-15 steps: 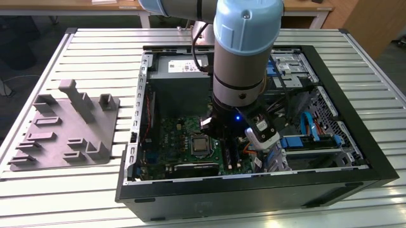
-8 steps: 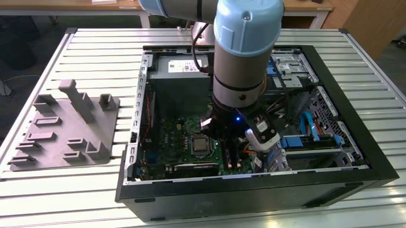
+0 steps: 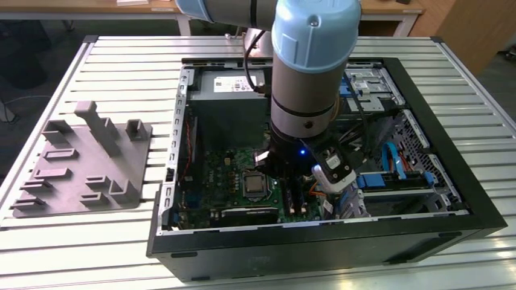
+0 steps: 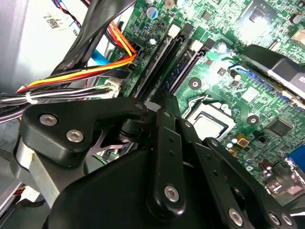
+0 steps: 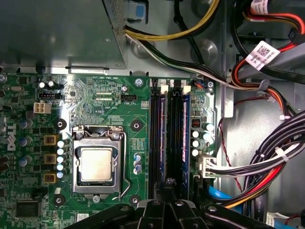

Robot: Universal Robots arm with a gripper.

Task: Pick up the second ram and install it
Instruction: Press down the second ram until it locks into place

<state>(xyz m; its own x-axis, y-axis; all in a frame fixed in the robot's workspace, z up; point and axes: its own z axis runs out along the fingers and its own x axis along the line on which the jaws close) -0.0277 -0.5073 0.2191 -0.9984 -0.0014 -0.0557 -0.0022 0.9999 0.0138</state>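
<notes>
Lowered into the open computer case [image 3: 451, 199] over the memory slots [image 5: 169, 138], at three o'clock from the processor [image 5: 96, 163], presumably for seating; jaws shut, whether on anything unclear.

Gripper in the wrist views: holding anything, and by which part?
Cannot be told. The black gripper sits at the end of the black memory slots on the green motherboard, where its tip hides any hold.
</notes>
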